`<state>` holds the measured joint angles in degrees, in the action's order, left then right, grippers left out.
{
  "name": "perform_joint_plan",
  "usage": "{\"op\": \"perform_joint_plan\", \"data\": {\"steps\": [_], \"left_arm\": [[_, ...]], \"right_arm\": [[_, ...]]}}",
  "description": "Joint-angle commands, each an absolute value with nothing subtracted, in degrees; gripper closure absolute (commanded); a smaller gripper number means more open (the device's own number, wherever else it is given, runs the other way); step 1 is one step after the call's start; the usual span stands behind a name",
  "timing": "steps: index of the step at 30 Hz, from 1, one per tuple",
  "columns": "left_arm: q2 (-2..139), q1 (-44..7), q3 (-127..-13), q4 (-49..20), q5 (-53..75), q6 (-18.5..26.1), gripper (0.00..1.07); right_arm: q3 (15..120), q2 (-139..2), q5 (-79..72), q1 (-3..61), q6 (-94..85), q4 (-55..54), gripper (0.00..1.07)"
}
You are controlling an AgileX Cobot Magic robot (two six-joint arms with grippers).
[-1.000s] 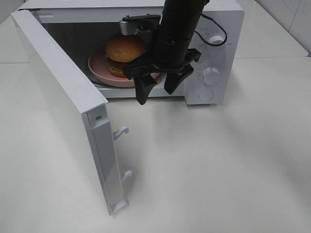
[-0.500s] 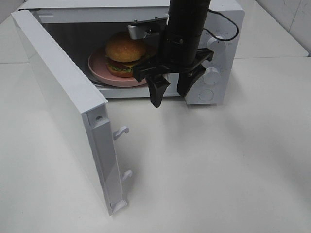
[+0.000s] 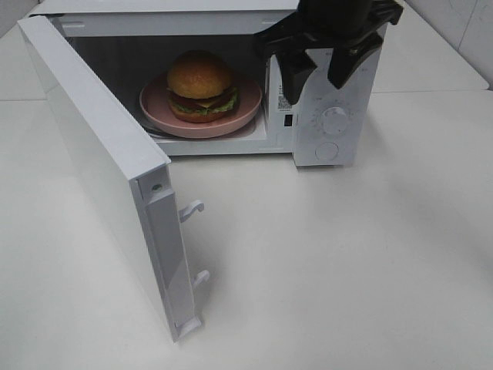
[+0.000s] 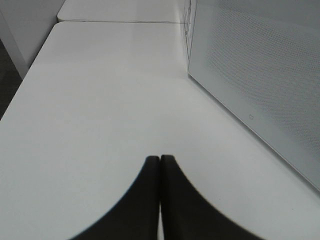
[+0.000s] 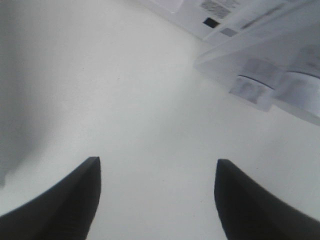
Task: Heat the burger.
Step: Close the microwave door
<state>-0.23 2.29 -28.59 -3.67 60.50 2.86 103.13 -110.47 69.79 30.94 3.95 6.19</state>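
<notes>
Inside, glossy golden-bunned burger [image 3: 200,85], layered.

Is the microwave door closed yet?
No, the microwave door stands swung wide open, leaving the burger on its pink plate in plain view inside the microwave.

A plain white tabletop [image 3: 347,270] carries one thing, a white microwave [image 3: 339,116], standing towards its far edge. The microwave's door [image 3: 100,162] is swung wide open and reaches out over the tabletop towards the near left corner.
</notes>
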Motion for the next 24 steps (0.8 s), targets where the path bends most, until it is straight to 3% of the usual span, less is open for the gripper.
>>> {"op": "perform_joint_plan", "data": {"steps": [1, 7, 15, 24], "left_arm": [[-1.4, 2.5, -28.5, -4.1, 59.7, 2.9, 1.06], [-1.4, 2.5, -28.5, -4.1, 59.7, 2.9, 1.06], [-1.4, 2.5, -28.5, -4.1, 59.7, 2.9, 1.06], [-1.4, 2.5, -28.5, -4.1, 59.7, 2.9, 1.06]], "right_arm": [[101.6, -107.8, 71.2, 26.1, 4.9, 6.0, 0.45], [95.5, -103.7, 71.1, 19.5, 4.9, 6.1, 0.45], [82.6, -92.9, 70.9, 5.9, 5.0, 6.8, 0.45], [73.3, -79.0, 71.1, 3.2, 5.2, 6.4, 0.45]]}}
